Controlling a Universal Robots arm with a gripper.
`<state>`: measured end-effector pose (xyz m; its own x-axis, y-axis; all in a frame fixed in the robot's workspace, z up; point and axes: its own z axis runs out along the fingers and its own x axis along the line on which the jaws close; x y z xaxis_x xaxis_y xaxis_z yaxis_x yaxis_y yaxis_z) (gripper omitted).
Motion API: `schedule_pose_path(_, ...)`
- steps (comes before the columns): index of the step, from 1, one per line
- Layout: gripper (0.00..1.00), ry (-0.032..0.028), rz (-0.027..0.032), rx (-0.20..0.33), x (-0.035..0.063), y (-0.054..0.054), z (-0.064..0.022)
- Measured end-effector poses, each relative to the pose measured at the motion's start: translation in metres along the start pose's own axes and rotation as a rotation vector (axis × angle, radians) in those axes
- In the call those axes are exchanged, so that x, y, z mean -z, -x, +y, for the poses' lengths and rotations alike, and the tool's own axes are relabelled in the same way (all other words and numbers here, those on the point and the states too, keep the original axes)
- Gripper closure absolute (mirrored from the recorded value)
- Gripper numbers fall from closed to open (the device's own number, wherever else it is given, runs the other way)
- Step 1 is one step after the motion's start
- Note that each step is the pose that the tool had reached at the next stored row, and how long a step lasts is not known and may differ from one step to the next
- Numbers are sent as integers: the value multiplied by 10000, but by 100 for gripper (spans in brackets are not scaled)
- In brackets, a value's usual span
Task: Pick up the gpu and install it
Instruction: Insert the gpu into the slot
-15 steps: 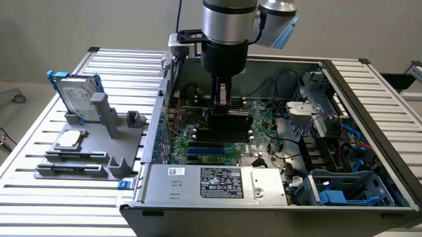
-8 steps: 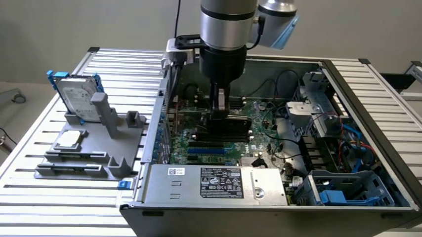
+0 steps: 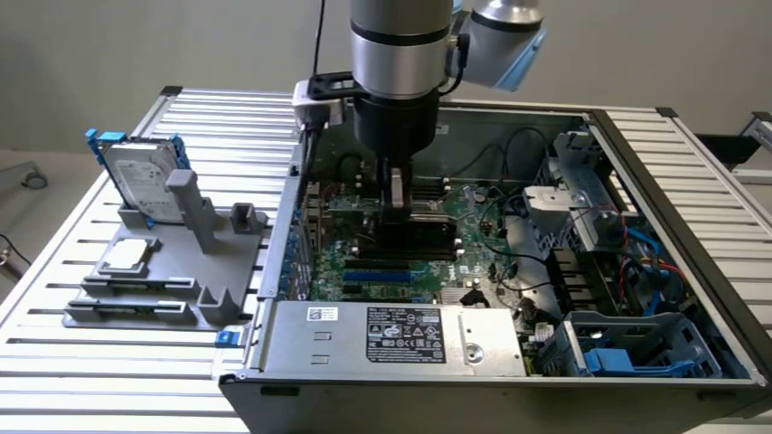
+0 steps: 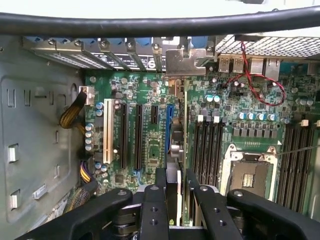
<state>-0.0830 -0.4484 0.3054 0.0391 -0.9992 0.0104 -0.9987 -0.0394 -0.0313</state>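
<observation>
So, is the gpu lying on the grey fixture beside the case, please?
No, the gripper holds the gpu upright inside the case, over the motherboard.

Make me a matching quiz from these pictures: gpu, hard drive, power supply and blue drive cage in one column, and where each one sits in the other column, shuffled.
Things
1. gpu
2. hard drive
3. power supply
4. blue drive cage

Places
A. upright on the grey fixture, outside the case
B. in the case's corner at the exterior view's lower right
C. clamped in the gripper, over the motherboard
D. along the case's edge nearest the exterior camera, label up

Pairs: 1-C, 2-A, 3-D, 4-B
</observation>
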Motion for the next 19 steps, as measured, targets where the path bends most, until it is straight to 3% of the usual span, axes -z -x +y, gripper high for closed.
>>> schedule_pose_path(2, 74, -279, 11, -3, -6, 3, 70)
schedule_pose_path(3, 74, -327, 13, -3, -7, 3, 87)
schedule_pose_path(7, 74, -329, 7, -4, -9, 0, 88)
schedule_pose_path(12, 74, -313, 7, -13, -86, -1, 91)
schedule_pose_path(15, 74, -236, 4, -13, -120, -5, 92)
schedule_pose_path(18, 74, -108, 0, -16, -136, -26, 94)
schedule_pose_path(19, 74, -97, -1, -15, -137, -31, 94)
